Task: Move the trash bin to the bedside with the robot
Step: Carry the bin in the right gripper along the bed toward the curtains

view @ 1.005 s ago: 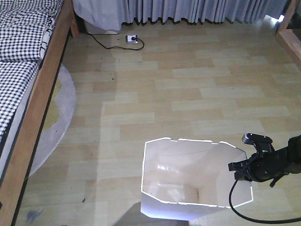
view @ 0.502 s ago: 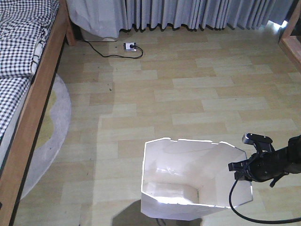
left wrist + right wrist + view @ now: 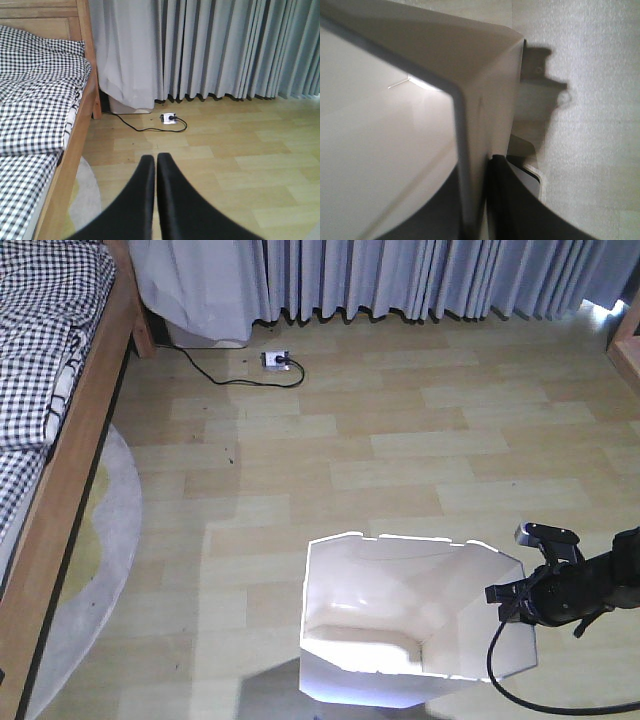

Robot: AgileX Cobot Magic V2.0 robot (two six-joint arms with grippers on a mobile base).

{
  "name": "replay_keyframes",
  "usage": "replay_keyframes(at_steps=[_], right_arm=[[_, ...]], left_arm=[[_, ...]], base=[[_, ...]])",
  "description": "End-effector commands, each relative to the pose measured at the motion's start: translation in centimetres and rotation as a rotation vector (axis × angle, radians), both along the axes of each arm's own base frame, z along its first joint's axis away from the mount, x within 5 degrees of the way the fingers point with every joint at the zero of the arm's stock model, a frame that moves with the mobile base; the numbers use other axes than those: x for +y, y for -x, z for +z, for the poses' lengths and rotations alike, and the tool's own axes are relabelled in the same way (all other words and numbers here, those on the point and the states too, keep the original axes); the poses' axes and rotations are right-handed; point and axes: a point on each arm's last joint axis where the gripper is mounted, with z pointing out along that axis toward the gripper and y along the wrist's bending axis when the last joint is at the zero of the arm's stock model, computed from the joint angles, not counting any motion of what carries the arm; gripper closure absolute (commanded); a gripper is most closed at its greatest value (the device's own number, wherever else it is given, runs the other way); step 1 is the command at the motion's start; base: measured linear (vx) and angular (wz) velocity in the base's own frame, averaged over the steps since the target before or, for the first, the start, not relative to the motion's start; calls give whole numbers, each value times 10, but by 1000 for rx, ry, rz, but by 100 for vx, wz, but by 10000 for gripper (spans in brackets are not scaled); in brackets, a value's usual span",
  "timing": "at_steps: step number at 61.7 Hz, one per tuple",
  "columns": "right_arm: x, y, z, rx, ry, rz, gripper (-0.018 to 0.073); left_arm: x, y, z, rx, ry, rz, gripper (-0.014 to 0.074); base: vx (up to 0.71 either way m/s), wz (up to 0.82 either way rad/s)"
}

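The white trash bin (image 3: 365, 585) stands on the wood floor at the bottom centre of the front view, its cream inside showing. My right gripper (image 3: 512, 598) is shut on the bin's right rim. In the right wrist view the bin wall (image 3: 470, 130) runs between the two black fingers of that gripper (image 3: 474, 200), one inside and one outside. My left gripper (image 3: 156, 167) is shut with nothing in it, held above the floor and pointing at the curtains. The bed (image 3: 45, 360) with checked bedding and a wooden frame (image 3: 75, 145) lies along the left, well apart from the bin.
Grey curtains (image 3: 420, 275) hang along the far wall. A white power strip (image 3: 275, 361) with a black cable lies on the floor below them. A round grey rug (image 3: 95, 560) pokes out from under the bed. Wooden furniture (image 3: 628, 335) shows at the right edge.
The floor, the power strip and the bed have slid down and left in the front view, while the bin and my right gripper kept their place in it. The grip has not changed.
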Motion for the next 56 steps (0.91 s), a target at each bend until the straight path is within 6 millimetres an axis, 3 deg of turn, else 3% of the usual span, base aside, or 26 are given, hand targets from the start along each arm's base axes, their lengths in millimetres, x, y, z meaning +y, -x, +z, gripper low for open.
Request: replay_keyframes(at_steps=[1,56], right_arm=[[12,-14,26,-119,-171,1,564],[12,-14,26,-119,-171,1,564]], left_arm=[[0,-1,1,-65,7,0,603],[0,-1,1,-65,7,0,603]], base=[[31,0],[26,7]])
